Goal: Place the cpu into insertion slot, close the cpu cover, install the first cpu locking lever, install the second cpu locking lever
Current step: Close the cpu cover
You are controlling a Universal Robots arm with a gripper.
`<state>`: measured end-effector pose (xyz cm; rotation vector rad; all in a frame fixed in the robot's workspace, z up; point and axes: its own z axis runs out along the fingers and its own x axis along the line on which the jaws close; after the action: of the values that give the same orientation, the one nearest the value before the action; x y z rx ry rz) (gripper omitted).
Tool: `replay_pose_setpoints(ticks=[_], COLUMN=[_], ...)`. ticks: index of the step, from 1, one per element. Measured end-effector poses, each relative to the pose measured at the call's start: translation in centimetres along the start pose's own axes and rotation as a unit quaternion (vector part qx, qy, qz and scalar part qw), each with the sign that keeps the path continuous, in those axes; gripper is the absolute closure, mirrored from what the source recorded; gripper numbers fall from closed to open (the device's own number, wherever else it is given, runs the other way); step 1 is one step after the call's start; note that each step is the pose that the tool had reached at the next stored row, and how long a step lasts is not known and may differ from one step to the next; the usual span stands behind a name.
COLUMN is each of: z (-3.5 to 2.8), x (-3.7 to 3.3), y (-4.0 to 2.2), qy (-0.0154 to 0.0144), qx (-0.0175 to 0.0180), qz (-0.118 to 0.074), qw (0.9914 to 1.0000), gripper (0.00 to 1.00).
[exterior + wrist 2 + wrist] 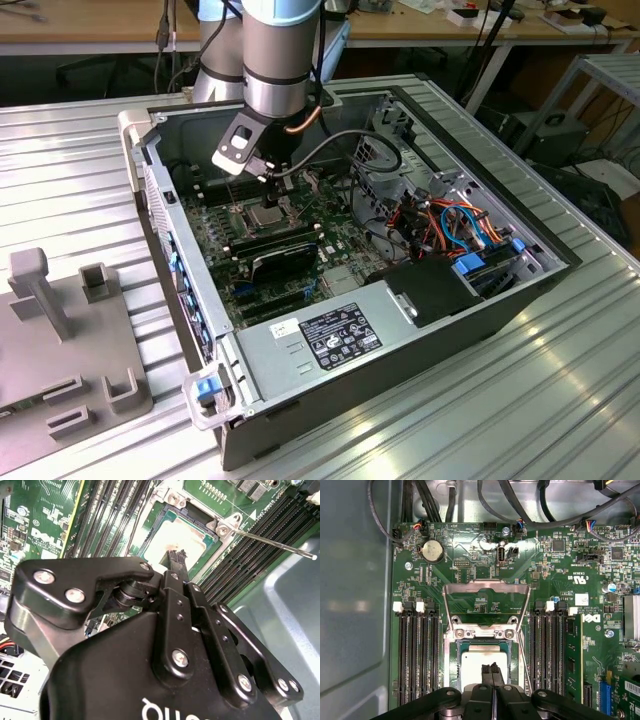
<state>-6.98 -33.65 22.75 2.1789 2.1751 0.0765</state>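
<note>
From where I stand, the cpu (pixel 475 662) lies flat in the slot (pixel 452 662), its pale top showing. In the exterior view the slot is at about ten o'clock from the middle of the open case (pixel 350 410). The black fan card (pixel 283 255) lies at five o'clock from the slot.

The claw (pixel 492 672) hangs over the chip with its two fingers pressed together and nothing between them. I cannot tell whether the tips touch the metal top.

The cover (pixel 485 585) stands swung up on its hinge, on the side of the chip away from the fingertips, and the board shows through its window. A thin lever (pixel 272 544) sticks out free beside the slot.

The chip looks placed, so I judge the cover to be the job in hand. To do it well, I would lift straight off the chip without dragging it. Then I would push on the cover's outer bar, never through the window, and follow the hinge's arc gently. The lever should be kept out from under the frame, and the chip should be checked for sitting level.
</note>
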Motion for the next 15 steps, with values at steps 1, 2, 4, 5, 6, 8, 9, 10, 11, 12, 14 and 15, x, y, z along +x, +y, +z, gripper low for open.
replay_pose_setpoints(ticks=[1, 2, 4, 5, 6, 8, 9, 10, 11, 12, 14, 15], z=[-0.11, -0.39, -0.95, -1.11, -1.34, -1.61, -1.61, -1.61, -1.61, -1.61, -1.60, -1.60], x=[0.00, -0.01, 0.02, 0.03, 0.04, 0.04, 0.05, 0.04, 0.04, 0.04, 0.04, 0.04], y=[0.01, 0.03, 0.08, 0.09, 0.10, 0.13, 0.13, 0.12, 0.12, 0.12, 0.13, 0.16], qy=[0.0000, -0.0001, 0.0000, 0.0000, -0.0001, -0.0001, 0.0001, 0.0006, 0.0005, 0.0005, 0.0006, 0.0006], qx=[0.0000, 0.0000, 0.0000, 0.0000, 0.0000, 0.0000, -0.0001, 0.0000, 0.0000, 0.0001, 0.0001, 0.0000], qz=[0.000, 0.000, 0.000, 0.000, 0.000, 0.000, 0.000, 0.000, 0.000, 0.000, 0.000, 0.000], qw=[1.00000, 1.00000, 1.00000, 1.00000, 1.00000, 1.00000, 1.00000, 1.00000, 1.00000, 1.00000, 1.00000, 1.00000], gripper=[0.89, 0.89, 0.89, 0.89, 0.89, 0.89, 0.89, 0.89, 0.89, 0.89, 0.89, 0.89])
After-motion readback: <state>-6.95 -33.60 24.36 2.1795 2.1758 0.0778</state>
